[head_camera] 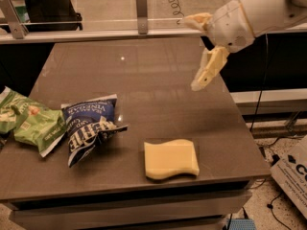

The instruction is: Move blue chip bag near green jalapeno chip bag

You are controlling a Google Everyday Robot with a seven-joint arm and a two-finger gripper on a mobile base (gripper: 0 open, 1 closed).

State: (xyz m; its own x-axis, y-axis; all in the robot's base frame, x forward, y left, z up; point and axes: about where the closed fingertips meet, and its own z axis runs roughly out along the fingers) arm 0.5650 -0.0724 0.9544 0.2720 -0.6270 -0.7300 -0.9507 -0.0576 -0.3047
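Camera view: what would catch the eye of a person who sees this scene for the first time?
The robot's pale hand hangs open and empty above the far right part of the table. At the left, the crumpled blue chip bag lies right beside the green jalapeno chip bag, seemingly touching it. A yellow wavy sponge sits alone near the front edge.

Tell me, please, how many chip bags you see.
2: the green jalapeno chip bag at the table's left edge, the blue chip bag beside it. The end effector hovers open, far right.
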